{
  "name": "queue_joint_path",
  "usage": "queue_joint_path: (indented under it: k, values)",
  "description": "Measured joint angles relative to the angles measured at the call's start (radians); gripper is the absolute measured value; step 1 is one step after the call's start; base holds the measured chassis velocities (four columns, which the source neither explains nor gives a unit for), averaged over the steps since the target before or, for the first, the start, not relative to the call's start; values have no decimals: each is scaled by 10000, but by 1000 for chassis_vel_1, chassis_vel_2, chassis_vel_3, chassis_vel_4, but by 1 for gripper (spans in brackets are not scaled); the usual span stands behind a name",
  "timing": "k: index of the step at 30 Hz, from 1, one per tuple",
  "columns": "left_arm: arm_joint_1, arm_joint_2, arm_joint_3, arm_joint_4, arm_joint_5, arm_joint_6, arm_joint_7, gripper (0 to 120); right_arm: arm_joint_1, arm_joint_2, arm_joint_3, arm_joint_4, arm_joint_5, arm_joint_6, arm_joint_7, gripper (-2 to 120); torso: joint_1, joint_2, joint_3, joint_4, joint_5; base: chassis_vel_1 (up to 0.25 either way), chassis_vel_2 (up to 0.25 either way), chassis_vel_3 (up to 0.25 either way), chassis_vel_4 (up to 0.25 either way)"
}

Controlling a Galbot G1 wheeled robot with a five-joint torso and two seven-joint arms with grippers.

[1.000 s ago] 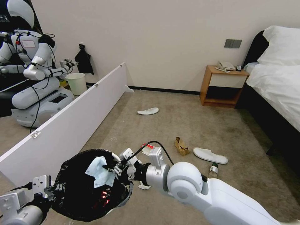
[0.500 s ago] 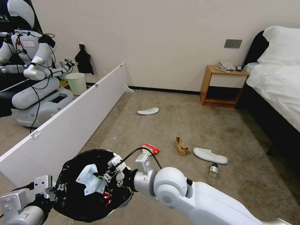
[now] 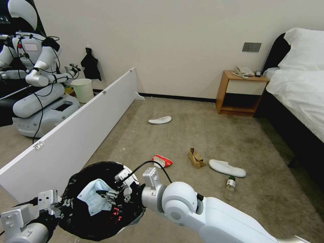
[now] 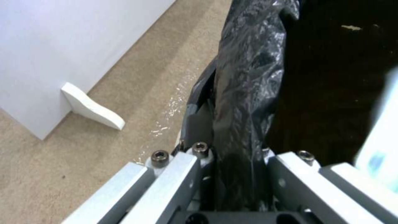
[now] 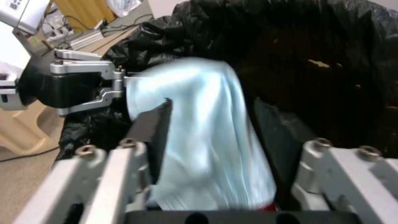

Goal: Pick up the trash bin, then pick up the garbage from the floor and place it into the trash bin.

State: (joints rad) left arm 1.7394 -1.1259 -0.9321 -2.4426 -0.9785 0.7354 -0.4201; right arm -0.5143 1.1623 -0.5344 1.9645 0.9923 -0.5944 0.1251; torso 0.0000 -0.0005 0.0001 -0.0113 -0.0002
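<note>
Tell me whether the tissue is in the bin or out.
In: the light-blue tissue lies inside the trash bin, between the right claw fingers.

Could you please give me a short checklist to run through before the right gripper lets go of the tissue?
1. Left gripper clamped on the trash bin rim: ok; in the left wrist view its fingers pinch the black liner.
2. Right gripper over the bin opening: ok.
3. Light-blue tissue between the right fingers: ok, now being released.
4. Tissue fully inside the rim line: cannot tell; one edge lies close to the liner near the left gripper.
5. Bin upright: cannot tell.
6. Litter left on the carpet: not ok; red-white wrapper, brown paper bag, clear bottle and two slippers remain.
</note>
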Motion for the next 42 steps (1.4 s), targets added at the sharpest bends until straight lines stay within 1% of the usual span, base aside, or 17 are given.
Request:
queue_joint_path:
  k: [3,4,6,8,10,13,22,26,27,29,30,32,34,35,37,41,42]
  values:
    - [5,-1,-4,-3,-1,1,4,3,3,-22,1,24,7,-2,7,68,0,-1,0,0,0,0,0,0,0]
    - [5,-1,-4,-3,-1,1,4,3,3,-22,1,24,7,-2,7,68,0,-1,0,0,0,0,0,0,0]
    - [0,27,-41,-4,-26,0,5,3,6,-29,22,45,19,-2,30,80,0,-1,0,0,0,0,0,0,0]
    - [-2,36,-52,-3,-38,0,5,3,10,-34,32,63,25,-2,32,83,0,-1,0,0,0,0,0,0,0]
    - [-8,43,-62,-4,-55,0,6,3,14,-55,60,97,53,24,3,95,0,0,0,0,1,0,0,0,0]
    - [-6,31,-61,-4,-56,0,6,3,14,-87,81,112,69,67,-23,99,0,0,0,0,0,0,0,0,0]
    - [-2,18,-51,-2,-56,0,6,3,30,-104,100,189,70,126,-90,100,0,0,0,0,0,0,0,0,0]
    - [-19,26,-96,47,-58,0,8,3,45,-106,329,311,-54,592,-309,100,0,0,0,1,1,0,0,0,0]
    - [-52,27,-123,119,-61,0,13,3,46,-104,652,328,-114,1000,-464,100,0,-1,0,1,2,0,0,0,0]
    - [-57,26,-126,129,-62,0,15,3,45,-105,725,329,-122,1077,-473,100,0,0,-1,1,2,0,0,0,0]
    - [-97,28,-128,184,-70,0,28,3,3,-181,1212,320,-146,1636,-488,100,0,0,0,4,2,0,0,0,0]
    - [-126,30,-128,220,-71,1,36,3,-61,-293,1557,289,-152,1937,-490,100,0,-1,0,4,2,0,0,0,0]
    - [-206,19,-180,342,-51,1,122,3,-598,-728,2855,238,-305,2588,-384,100,0,0,0,0,2,0,0,0,0]
    - [-206,19,-180,342,-51,1,122,3,-598,-728,2855,238,-305,2588,-384,100,0,0,0,0,2,0,0,0,0]
    - [-287,15,-205,453,-39,0,152,3,-1415,-1099,3959,116,-489,3379,-135,100,0,-1,0,-3,4,0,0,0,0]
    - [-446,65,-113,589,74,0,159,3,-2456,-1426,5200,41,-1007,3629,34,100,0,-1,0,0,4,0,0,0,0]
    - [-516,66,-61,665,200,0,177,3,-3265,-1573,5990,62,-1577,3750,123,100,0,0,0,-2,5,0,0,0,0]
